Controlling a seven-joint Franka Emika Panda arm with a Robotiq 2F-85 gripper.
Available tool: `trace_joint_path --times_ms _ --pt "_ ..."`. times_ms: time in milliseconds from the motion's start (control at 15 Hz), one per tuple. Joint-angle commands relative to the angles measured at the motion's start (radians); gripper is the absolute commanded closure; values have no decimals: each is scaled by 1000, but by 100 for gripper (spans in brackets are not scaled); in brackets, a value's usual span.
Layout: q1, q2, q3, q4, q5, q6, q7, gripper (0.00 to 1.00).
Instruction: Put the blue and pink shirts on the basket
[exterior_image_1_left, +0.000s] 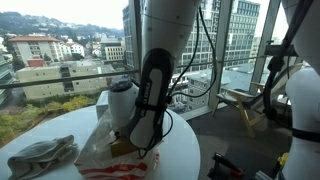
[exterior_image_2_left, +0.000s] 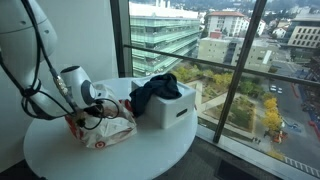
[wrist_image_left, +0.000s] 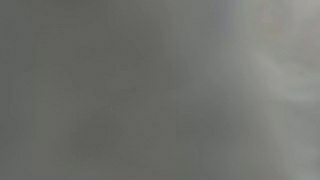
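We see blue shirt (exterior_image_2_left: 155, 92) in basket (exterior_image_2_left: 178, 112) at window-side edge of tabletop (exterior_image_2_left: 70, 155). Gripper (exterior_image_2_left: 97, 107) pressed into pink shirt mid-table; fingers buried, cannot tell if open or closed. We judge pink-shirt pickup in hand; next: firm pinch, lift clear, carry over basket rim

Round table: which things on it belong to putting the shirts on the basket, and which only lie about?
For the job: white basket; dark blue shirt lying on it; pink shirt beside it.
Lying about: grey-white cloth.
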Motion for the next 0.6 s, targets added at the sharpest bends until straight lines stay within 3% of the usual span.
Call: trace_joint_path --times_ms 0,67,533 --pt "0 -22 -5 13 19 -101 12 86" --pt "8 -28 -8 15 65 -134 -23 89" --pt "-153 -132 128 115 233 -432 -63 86"
